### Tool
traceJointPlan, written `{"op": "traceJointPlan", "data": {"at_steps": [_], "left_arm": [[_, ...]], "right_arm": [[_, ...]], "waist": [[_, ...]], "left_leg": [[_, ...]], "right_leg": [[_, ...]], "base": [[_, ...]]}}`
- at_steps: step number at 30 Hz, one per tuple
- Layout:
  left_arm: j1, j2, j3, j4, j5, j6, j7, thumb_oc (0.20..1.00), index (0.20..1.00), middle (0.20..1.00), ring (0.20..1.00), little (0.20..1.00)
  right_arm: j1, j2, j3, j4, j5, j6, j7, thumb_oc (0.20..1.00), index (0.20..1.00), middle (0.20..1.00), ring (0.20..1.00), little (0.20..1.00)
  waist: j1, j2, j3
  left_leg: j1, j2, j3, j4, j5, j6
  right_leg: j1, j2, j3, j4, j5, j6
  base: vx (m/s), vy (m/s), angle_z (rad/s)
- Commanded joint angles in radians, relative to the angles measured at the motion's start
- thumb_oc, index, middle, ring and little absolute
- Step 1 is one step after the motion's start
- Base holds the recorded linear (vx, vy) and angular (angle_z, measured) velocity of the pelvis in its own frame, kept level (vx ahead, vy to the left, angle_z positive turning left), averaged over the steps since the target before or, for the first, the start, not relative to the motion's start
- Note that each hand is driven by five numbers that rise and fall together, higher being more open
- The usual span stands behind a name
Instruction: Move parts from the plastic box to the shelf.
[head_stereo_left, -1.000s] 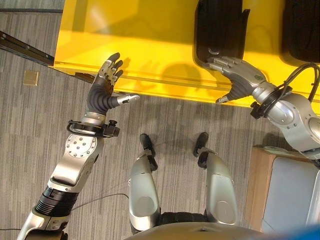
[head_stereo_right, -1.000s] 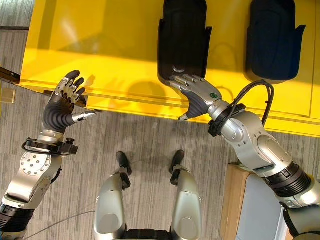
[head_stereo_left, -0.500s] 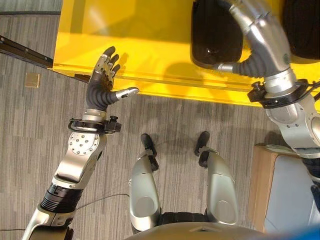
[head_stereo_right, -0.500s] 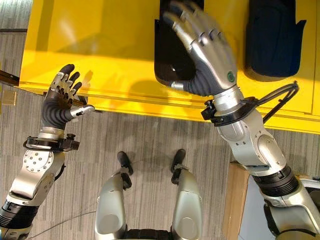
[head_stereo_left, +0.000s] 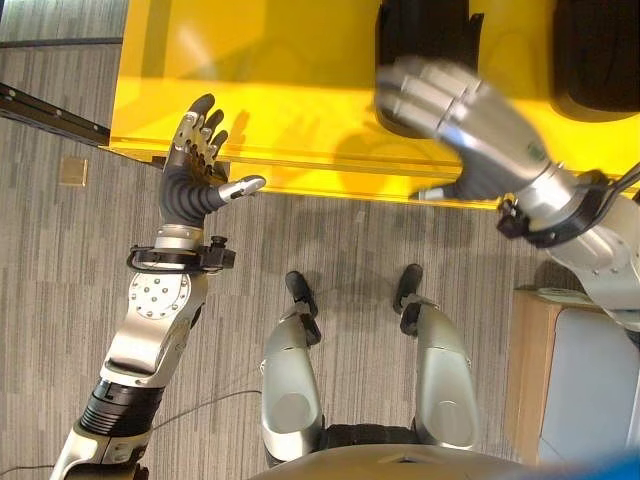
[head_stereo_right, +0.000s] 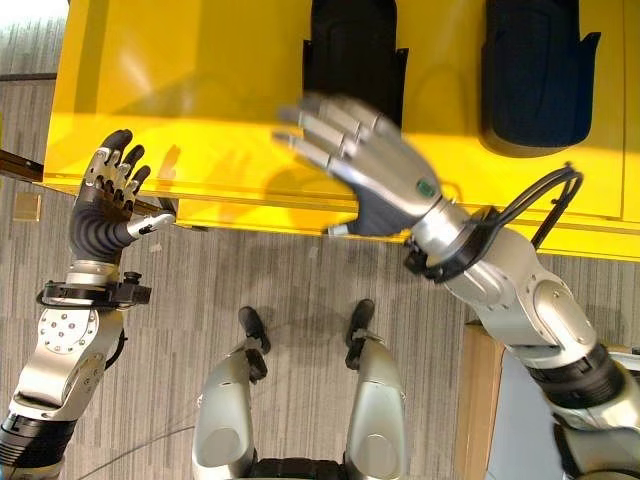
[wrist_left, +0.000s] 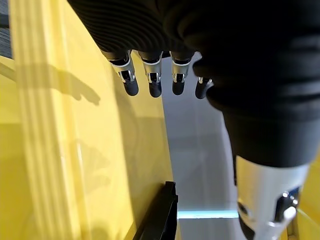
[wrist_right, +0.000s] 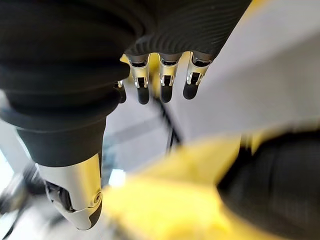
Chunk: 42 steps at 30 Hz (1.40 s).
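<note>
Two black moulded parts lie on the yellow shelf (head_stereo_left: 280, 80): one (head_stereo_right: 350, 45) at the middle, another (head_stereo_right: 530, 70) further right. My right hand (head_stereo_right: 385, 175) hovers open above the shelf's front edge, just in front of the middle part, fingers spread and holding nothing. In the right wrist view its straight fingers (wrist_right: 165, 80) point past a black part (wrist_right: 270, 185). My left hand (head_stereo_left: 190, 185) is raised open at the shelf's left front corner, palm empty. Its fingers (wrist_left: 150, 75) stand straight beside the yellow surface.
A pale box with a wood-coloured rim (head_stereo_left: 580, 380) stands on the floor at the lower right. A dark rail (head_stereo_left: 50, 105) runs along the floor left of the shelf, with a small brass floor plate (head_stereo_left: 72, 171) below it. Grey striped carpet lies between.
My right hand left the middle black part, swung up over it, then came back down towards the shelf's front edge, empty. The left hand drifted slightly left.
</note>
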Motion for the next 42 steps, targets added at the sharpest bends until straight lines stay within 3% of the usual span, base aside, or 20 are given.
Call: {"op": "traceJointPlan", "data": {"at_steps": [1, 2, 6, 7, 11, 16, 23, 42], "left_arm": [[0.017, 0.057, 0.006, -0.096, -0.004, -0.121, -0.035, 1.0, 1.0, 1.0, 1.0, 1.0], [0.022, 0.06, -0.002, -0.092, 0.002, -0.136, -0.037, 1.0, 1.0, 1.0, 1.0, 1.0], [0.029, 0.07, -0.014, -0.099, 0.014, -0.16, -0.02, 1.0, 1.0, 1.0, 1.0, 1.0], [0.033, 0.075, -0.022, -0.103, 0.016, -0.162, -0.007, 1.0, 1.0, 1.0, 1.0, 1.0], [0.037, 0.077, -0.032, -0.105, 0.024, -0.165, 0.009, 1.0, 1.0, 1.0, 1.0, 1.0], [0.036, 0.082, -0.069, -0.099, 0.042, -0.174, 0.028, 1.0, 1.0, 1.0, 1.0, 1.0], [0.032, 0.091, -0.082, -0.089, 0.066, -0.196, 0.049, 1.0, 1.0, 1.0, 1.0, 1.0], [-0.013, 0.075, -0.082, -0.092, 0.06, -0.14, 0.037, 1.0, 1.0, 1.0, 1.0, 1.0]], "right_arm": [[-0.03, 0.008, -0.013, -0.106, 0.145, -0.028, 0.03, 1.0, 1.0, 1.0, 1.0, 1.0], [-0.033, -0.006, 0.008, -0.108, 0.205, 0.003, 0.033, 1.0, 1.0, 1.0, 1.0, 1.0], [-0.022, -0.022, 0.024, -0.121, 0.278, 0.007, 0.03, 1.0, 1.0, 1.0, 1.0, 1.0], [-0.006, -0.011, 0.028, -0.127, 0.343, 0.025, 0.053, 1.0, 1.0, 1.0, 1.0, 1.0], [0.024, 0.008, 0.039, -0.142, 0.398, 0.051, 0.114, 1.0, 1.0, 1.0, 1.0, 1.0], [0.042, 0.007, 0.085, -0.131, 0.354, 0.121, 0.124, 1.0, 1.0, 1.0, 1.0, 1.0], [0.057, -0.015, 0.073, -0.11, 0.306, 0.141, 0.061, 1.0, 1.0, 1.0, 1.0, 1.0], [0.054, 0.006, 0.002, -0.119, 0.31, 0.245, 0.088, 1.0, 1.0, 1.0, 1.0, 1.0]], "waist": [[-0.01, -0.019, -0.039], [-0.011, -0.026, -0.039], [-0.015, -0.034, -0.039], [-0.019, -0.037, -0.039], [-0.021, -0.037, -0.039], [-0.026, -0.036, -0.039], [-0.043, -0.036, -0.039], [-0.059, -0.044, -0.039]], "left_leg": [[-0.015, 0.015, 0.003, 0.041, -0.075, -0.027], [-0.015, 0.018, 0.007, 0.038, -0.073, -0.026], [-0.023, 0.024, 0.015, 0.036, -0.068, -0.028], [-0.03, 0.024, 0.001, 0.048, -0.085, -0.042], [-0.068, 0.033, 0.011, 0.049, -0.058, -0.034], [-0.082, 0.028, -0.006, 0.054, -0.077, -0.046], [-0.12, 0.031, -0.005, 0.06, -0.071, -0.05], [-0.22, 0.046, -0.002, 0.076, -0.069, -0.065]], "right_leg": [[0.035, -0.025, -0.043, 0.019, -0.093, 0.122], [0.035, -0.023, -0.045, 0.012, -0.089, 0.121], [0.027, -0.019, -0.048, 0.005, -0.083, 0.122], [0.024, -0.023, -0.04, 0.014, -0.099, 0.132], [-0.011, -0.025, -0.049, 0.013, -0.08, 0.124], [-0.03, -0.03, -0.037, 0.019, -0.091, 0.134], [-0.069, -0.026, -0.029, 0.007, -0.076, 0.133], [-0.173, -0.028, -0.034, 0.012, -0.05, 0.129]], "base": [[-0.05, -0.071, 0.01], [-0.05, -0.062, 0.02], [-0.05, -0.034, 0.04], [-0.11, -0.029, 0.04], [-0.08, -0.016, -0.04], [-0.01, 0.003, -0.03], [0.0, 0.0, 0.0], [0.0, -0.007, 0.0]]}}
